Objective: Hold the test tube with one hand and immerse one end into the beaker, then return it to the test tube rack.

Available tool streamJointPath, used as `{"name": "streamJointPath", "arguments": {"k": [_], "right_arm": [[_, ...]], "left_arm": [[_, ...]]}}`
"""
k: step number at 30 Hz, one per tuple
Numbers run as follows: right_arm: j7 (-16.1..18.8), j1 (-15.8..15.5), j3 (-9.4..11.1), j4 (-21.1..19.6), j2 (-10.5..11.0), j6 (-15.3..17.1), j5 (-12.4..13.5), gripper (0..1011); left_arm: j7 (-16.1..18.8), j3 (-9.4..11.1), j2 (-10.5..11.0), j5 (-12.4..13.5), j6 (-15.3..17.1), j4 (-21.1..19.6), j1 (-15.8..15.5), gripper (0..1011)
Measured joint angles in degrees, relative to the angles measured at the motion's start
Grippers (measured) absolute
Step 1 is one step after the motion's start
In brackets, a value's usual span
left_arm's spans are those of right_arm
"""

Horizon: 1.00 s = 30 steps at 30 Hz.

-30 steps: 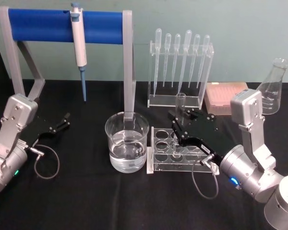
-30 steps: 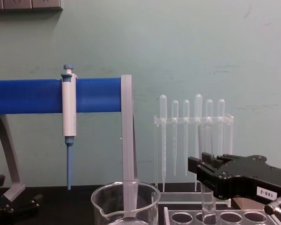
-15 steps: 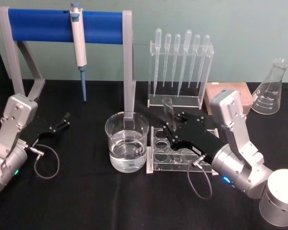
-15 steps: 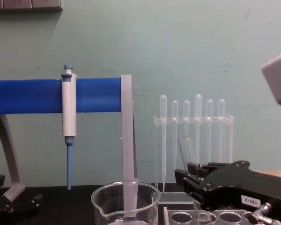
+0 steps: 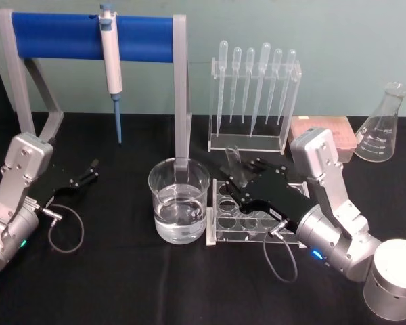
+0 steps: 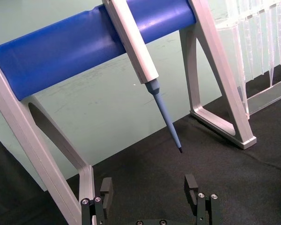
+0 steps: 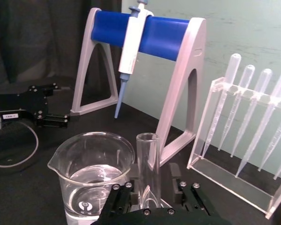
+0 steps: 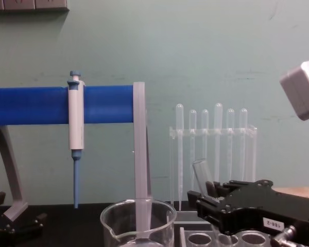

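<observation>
The test tube (image 5: 233,160) is a clear glass tube, tilted with its open rim leaning toward the beaker (image 5: 179,200). My right gripper (image 5: 238,179) is opening around the test tube above the clear tube rack (image 5: 224,218), just right of the beaker. The tube's lower end is hidden behind the fingers. The right wrist view has the test tube (image 7: 147,164) between the jaws, with the beaker (image 7: 95,174) holding water close beside it. In the chest view the test tube (image 8: 202,172) slants over the right gripper (image 8: 212,198), right of the beaker (image 8: 138,224). My left gripper (image 5: 89,172) rests open at the far left.
A blue-barred stand (image 5: 88,35) with a hanging pipette (image 5: 111,61) stands behind the beaker. At the back are a pipette rack (image 5: 254,101), a pink tip box (image 5: 318,132) and a conical flask (image 5: 382,125). The left wrist view shows the left gripper (image 6: 149,188) below the pipette (image 6: 141,51).
My right gripper has moved left toward the beaker with the test tube, and the tube has gone from upright to leaning left. The left arm has not moved.
</observation>
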Motion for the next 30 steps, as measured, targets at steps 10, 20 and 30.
{"name": "streamJointPath", "arguments": {"k": [10, 20, 30], "right_arm": [[-2.17, -6.23, 4.11, -6.06, 1.33, 1.03, 1.81, 671], [-5.96, -13.03, 11.73, -8.72, 1.97, -1.51, 3.37, 954], [-13.76, -10.43, 16.06, 1.77, -2.02, -8.29, -1.8, 1002]], "left_arm": [[0.0, 0.0, 0.0, 0.0, 0.0, 0.0, 0.0, 1000], [0.0, 0.0, 0.0, 0.01, 0.0, 0.0, 0.0, 1000], [0.0, 0.0, 0.0, 0.0, 0.0, 0.0, 0.0, 1000]]}}
